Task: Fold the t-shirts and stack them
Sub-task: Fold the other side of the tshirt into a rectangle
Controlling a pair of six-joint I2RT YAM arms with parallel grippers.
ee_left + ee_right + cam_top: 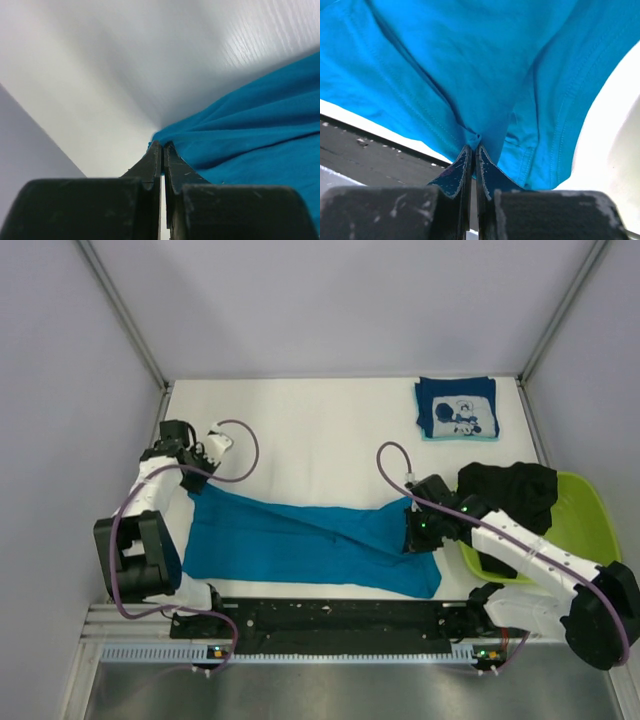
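Top external view: teal-blue shirt (310, 545) stretched along the bench (320, 430), long axis running gripper to gripper. Pinched shut on its far corner, left gripper (193, 485); clamped on the opposite end, right gripper (415, 538). Beyond the right gripper lies the folded navy shirt (457, 408). Just outboard of it, black shirt (505, 490) slumps in the green basin (590, 525).

Count on inspection: three t-shirts, being one teal-blue shirt (300, 545), one navy printed shirt (457, 408) and one black shirt (505, 490). One lime-green basin (592, 530). Two grippers, both mine: my left gripper (193, 483) and my right gripper (414, 540). Two arms. One table (320, 430).
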